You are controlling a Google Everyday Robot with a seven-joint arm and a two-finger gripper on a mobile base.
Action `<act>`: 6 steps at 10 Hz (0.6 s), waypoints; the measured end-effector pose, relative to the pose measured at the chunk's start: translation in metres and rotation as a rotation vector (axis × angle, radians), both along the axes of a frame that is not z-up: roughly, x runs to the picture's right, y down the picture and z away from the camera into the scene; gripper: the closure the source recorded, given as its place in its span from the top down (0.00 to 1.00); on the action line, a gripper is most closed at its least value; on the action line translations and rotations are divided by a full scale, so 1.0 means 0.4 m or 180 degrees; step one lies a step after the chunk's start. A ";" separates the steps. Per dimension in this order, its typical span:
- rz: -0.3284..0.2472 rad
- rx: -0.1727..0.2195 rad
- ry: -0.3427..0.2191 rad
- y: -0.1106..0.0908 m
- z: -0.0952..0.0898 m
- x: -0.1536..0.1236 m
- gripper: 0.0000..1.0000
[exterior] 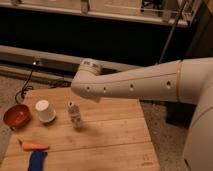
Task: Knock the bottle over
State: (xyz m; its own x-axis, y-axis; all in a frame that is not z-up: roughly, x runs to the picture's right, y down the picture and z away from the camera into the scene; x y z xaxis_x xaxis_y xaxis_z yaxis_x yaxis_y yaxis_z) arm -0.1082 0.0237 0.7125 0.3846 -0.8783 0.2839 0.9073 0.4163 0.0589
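At the near edge of the wooden table (115, 137) lie a blue object (37, 160) and an orange carrot-like piece (34, 146), both out of the way. Further back, the bottle (74, 114) stands upright left of the table's middle, so the knocking is not yet done. A white cup (44, 111) stands near its left side and a red bowl (17, 116) is beyond that.

The gripper (90, 91), at the end of the white arm (140, 82), hangs above and just behind the bottle, apart from it. I cannot tell whether it is spread or pressed together. This looks like the approach. The next move calls for dropping to the bottle's height and pushing it sideways, away from the cup.

Past the table are speckled floor, a black cable (25, 87) and dark shelving.
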 end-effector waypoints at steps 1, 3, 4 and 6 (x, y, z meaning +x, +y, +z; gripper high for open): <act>0.0007 0.0001 0.0005 -0.001 0.000 0.004 0.80; 0.0003 0.0001 0.0003 -0.001 0.000 0.002 0.80; -0.0002 0.0000 -0.0001 0.000 0.000 -0.001 0.80; -0.0001 -0.0002 0.0000 0.001 0.001 0.000 0.80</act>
